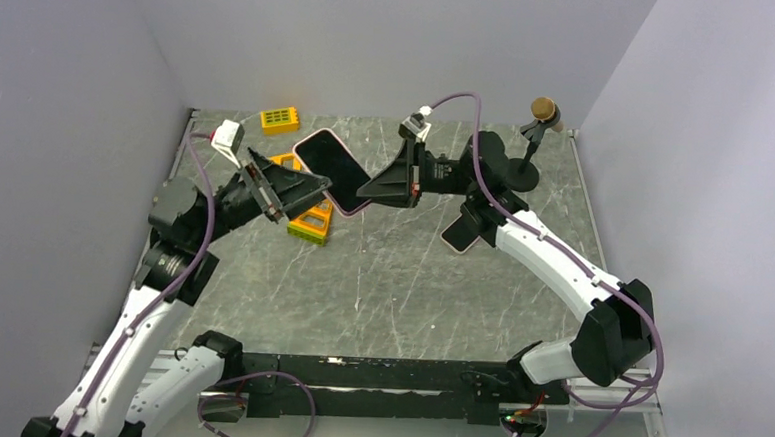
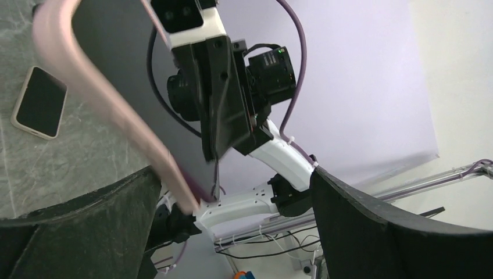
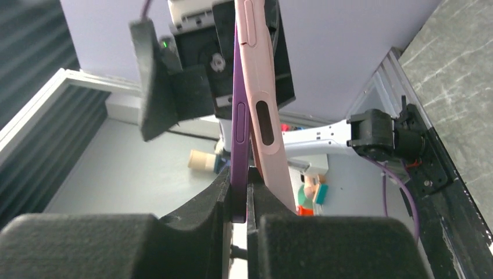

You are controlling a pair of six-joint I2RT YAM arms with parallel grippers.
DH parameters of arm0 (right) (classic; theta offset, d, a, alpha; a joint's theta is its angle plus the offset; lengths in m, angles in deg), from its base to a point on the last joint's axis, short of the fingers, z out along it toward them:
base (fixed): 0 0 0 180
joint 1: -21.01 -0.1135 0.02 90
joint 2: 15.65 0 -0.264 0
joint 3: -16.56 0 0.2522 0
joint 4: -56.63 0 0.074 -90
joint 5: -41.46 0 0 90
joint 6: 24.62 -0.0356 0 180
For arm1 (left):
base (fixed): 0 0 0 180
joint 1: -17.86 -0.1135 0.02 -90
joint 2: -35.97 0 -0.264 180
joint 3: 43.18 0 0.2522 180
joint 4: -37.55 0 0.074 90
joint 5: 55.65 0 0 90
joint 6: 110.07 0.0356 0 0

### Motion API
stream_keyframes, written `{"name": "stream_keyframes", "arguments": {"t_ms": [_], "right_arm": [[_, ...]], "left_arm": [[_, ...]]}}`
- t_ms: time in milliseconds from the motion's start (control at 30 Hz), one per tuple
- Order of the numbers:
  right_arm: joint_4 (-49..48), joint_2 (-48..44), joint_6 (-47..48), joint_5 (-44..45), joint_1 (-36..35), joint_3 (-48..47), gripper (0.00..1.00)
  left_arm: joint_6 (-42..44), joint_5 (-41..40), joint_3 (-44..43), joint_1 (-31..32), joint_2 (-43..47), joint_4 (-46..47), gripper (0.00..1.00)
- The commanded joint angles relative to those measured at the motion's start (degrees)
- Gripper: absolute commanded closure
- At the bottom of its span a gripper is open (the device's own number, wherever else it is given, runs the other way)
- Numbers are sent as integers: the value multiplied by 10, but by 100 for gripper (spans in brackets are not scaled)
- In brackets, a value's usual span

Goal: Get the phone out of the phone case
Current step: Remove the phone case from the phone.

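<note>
A robotics lab test cell, plain as day: the left arm [image 1: 137, 336] and right arm [image 1: 552, 257], white-and-black machines, sit bolted to a black rail [image 1: 385, 374] at the near edge of a grey marble-patterned table [image 1: 400, 279], purple cables [image 2: 303, 70] looping off them. Pale bare walls [image 1: 393, 39] box the table in on three sides, and past the enclosure the left wrist view catches metal framing [image 2: 407, 186] and loose wiring [image 2: 273, 244]. Yellow toy blocks [image 1: 279, 120] and a small black stand [image 1: 523, 173] sit on the surface as props.

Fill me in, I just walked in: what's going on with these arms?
The right hand pinches one end of the purple phone, holding it above the table. The pink case stands off it there. The left hand straddles the same end, fingers spread, not clearly gripping. A second phone lies on the table.
</note>
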Motion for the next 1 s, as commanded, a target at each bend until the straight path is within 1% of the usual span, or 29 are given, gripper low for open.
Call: {"name": "stream_keyframes", "arguments": {"t_ms": [0, 100, 167, 233, 267, 333, 367, 467, 567, 733, 833, 967], "right_arm": [[-137, -25, -90, 14, 34, 9, 100], [-172, -22, -120, 13, 41, 7, 100], [-197, -17, -139, 13, 41, 5, 100], [-199, -14, -143, 15, 40, 1, 100], [-199, -13, -143, 17, 42, 0, 100], [-201, -10, -146, 20, 42, -2, 100], [-202, -8, -147, 22, 42, -2, 100], [-205, -3, -150, 27, 42, -1, 100], [-209, 2, -153, 34, 42, 3, 100], [-220, 11, -159, 39, 41, 4, 100], [-217, 12, -159, 42, 41, 3, 100], [-220, 11, -163, 45, 41, 2, 100]], "left_arm": [[42, -45, 20, -2, 55, -50, 1], [49, -47, 39, -2, 73, -77, 1], [44, -46, 45, -2, 72, -67, 1], [39, -42, 41, -1, 64, -58, 0], [39, -41, 37, -1, 58, -49, 4], [36, -35, 31, 2, 43, -39, 20], [34, -34, 28, 5, 35, -21, 26], [32, -35, 19, 22, 15, 8, 34], [39, -39, 9, 42, -2, 14, 36], [36, -40, 12, 55, -15, 31, 34], [34, -39, 16, 56, -18, 36, 35], [28, -34, 15, 56, -34, 45, 41]]}}
